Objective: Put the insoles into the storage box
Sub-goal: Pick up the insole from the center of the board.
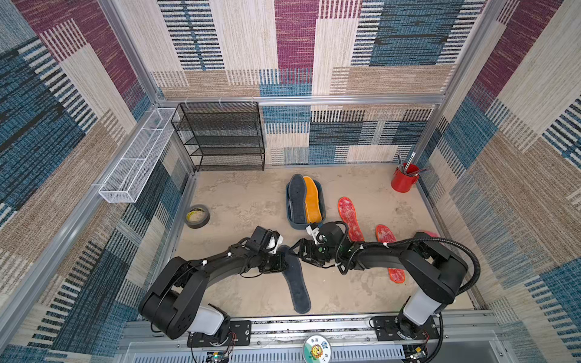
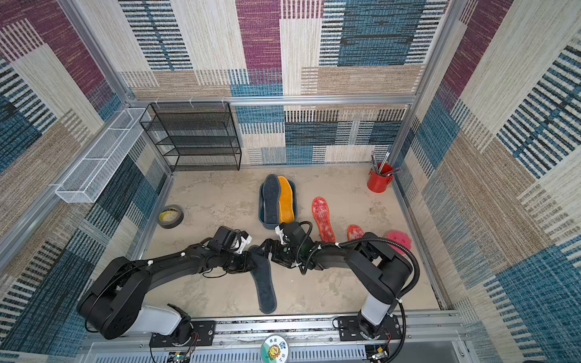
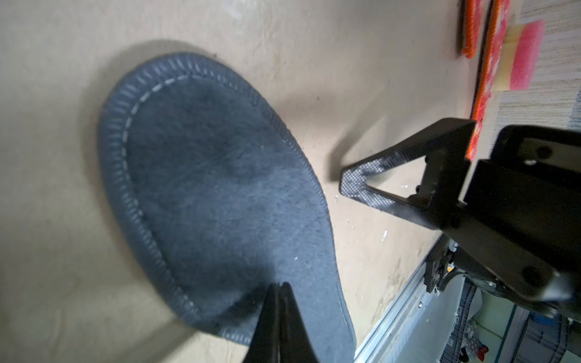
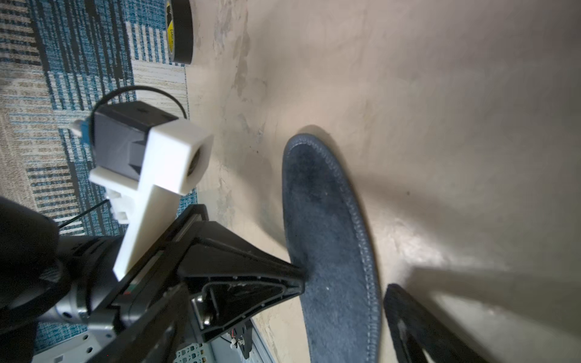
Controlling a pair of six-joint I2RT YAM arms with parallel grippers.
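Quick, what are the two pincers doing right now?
Left pincer: closed, holding nothing, over the grey insole.
Right pincer: open, holding nothing.

The dark grey insole (image 3: 213, 188) is matt, felt-like cloth with stitched edging; the tabletop (image 3: 47, 157) looks smooth and slightly glossy.

There are two dark grey insoles (image 1: 297, 198) (image 1: 295, 279), two red-mottled insoles (image 1: 350, 218) (image 1: 385, 234), one orange-yellow insole (image 1: 312, 201) and one storage box (image 1: 287, 201).
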